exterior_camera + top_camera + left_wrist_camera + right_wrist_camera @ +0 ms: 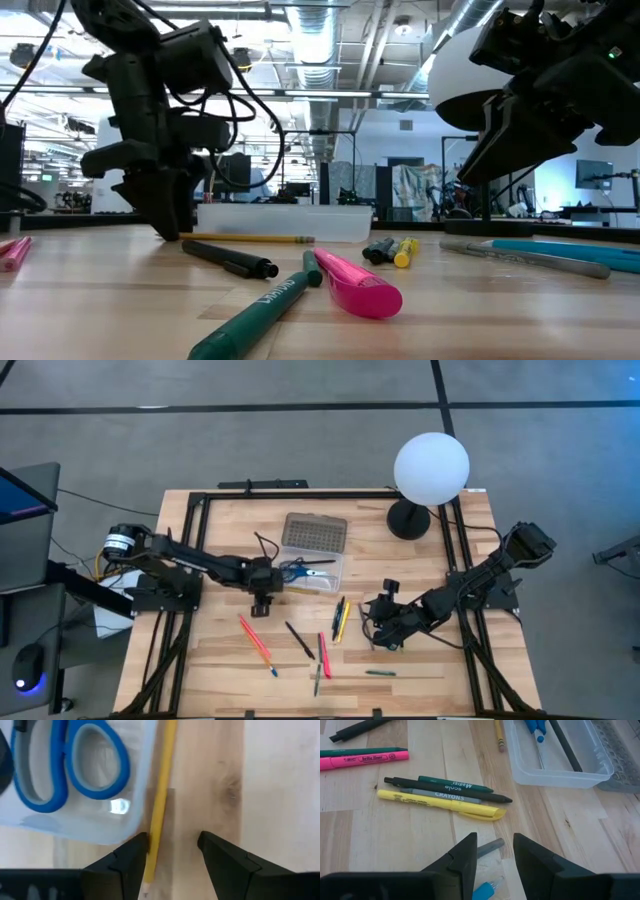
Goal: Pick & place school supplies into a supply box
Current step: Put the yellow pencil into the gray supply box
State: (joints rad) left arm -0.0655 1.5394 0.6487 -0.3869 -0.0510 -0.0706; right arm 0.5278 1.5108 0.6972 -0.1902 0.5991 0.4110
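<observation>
The supply box point(325, 573) is a clear tray with its grey dotted lid point(314, 532) laid open behind it; blue-handled scissors point(65, 765) and pens lie inside. A yellow pencil point(161, 800) lies on the wood along the box's near wall. My left gripper point(172, 847) is open and low at the box's near left corner point(262, 603), its fingers on either side of the pencil's end. My right gripper point(494, 847) is open and hovers point(383, 630) over a grey pen point(490, 847) and a blue pen point(487, 887). A black pen, a green pen and a yellow highlighter point(440, 802) lie ahead of it. My left gripper stands over the yellow pencil's end point(150, 870) from above, its fingers across the pencil. The pencil runs right beside one finger point(135, 852); whether that finger touches it, I cannot tell. The pencil lies flat on the table.
More pens lie loose on the near half of the table: a red pencil point(255, 638), a black pen point(299, 640), a pink highlighter point(324, 655), a green pen point(380, 673). A white globe lamp point(430, 468) stands at the far right. Black frame rails point(190, 540) edge the table.
</observation>
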